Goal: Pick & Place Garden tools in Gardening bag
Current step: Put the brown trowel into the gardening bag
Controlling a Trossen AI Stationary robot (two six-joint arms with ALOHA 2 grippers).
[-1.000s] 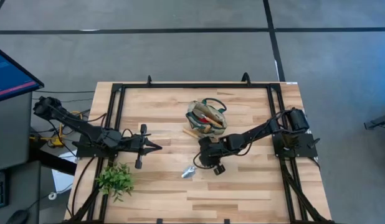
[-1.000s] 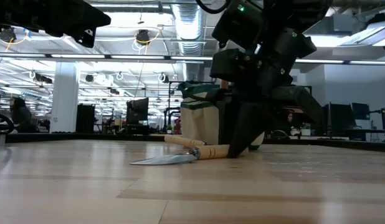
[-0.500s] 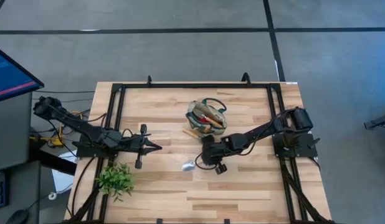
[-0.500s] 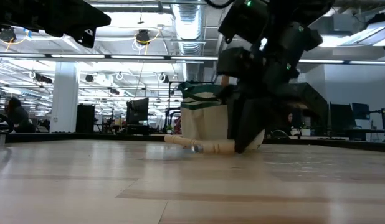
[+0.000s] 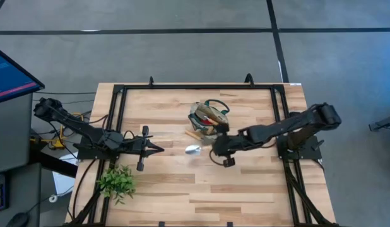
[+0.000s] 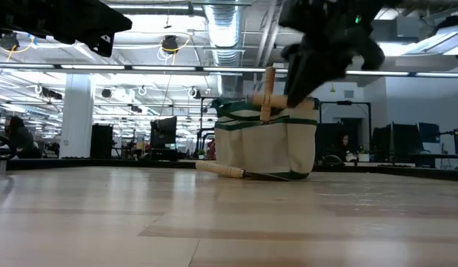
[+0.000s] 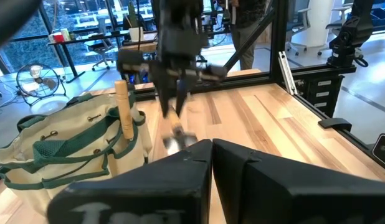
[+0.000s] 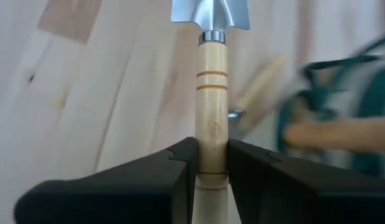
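A silver-headed trowel (image 8: 211, 87) is pinched by its wooden handle between the fingers of the right gripper (image 8: 211, 163) and is held clear of the table (image 5: 245, 189), just beside the gardening bag (image 5: 209, 119). A second wooden-handled tool (image 6: 223, 170) is seen lying at the bag's foot. The left gripper (image 5: 158, 149) is held well apart over the table's left side, its jaws pressed together on nothing.

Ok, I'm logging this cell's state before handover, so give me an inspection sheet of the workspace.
Surface: wooden table, black frame around it.
Job's things: gardening bag upright, tools inside; one trowel lifted in the air; another wooden-handled tool lying on the table by the bag.
Clutter: leafy green plant near the left arm.
Grippers: right gripper shut on the trowel's handle; left gripper shut, empty, waiting.
Cables: bundle off the table's left edge.
Surroundings: monitor, open workshop, person seated far behind.
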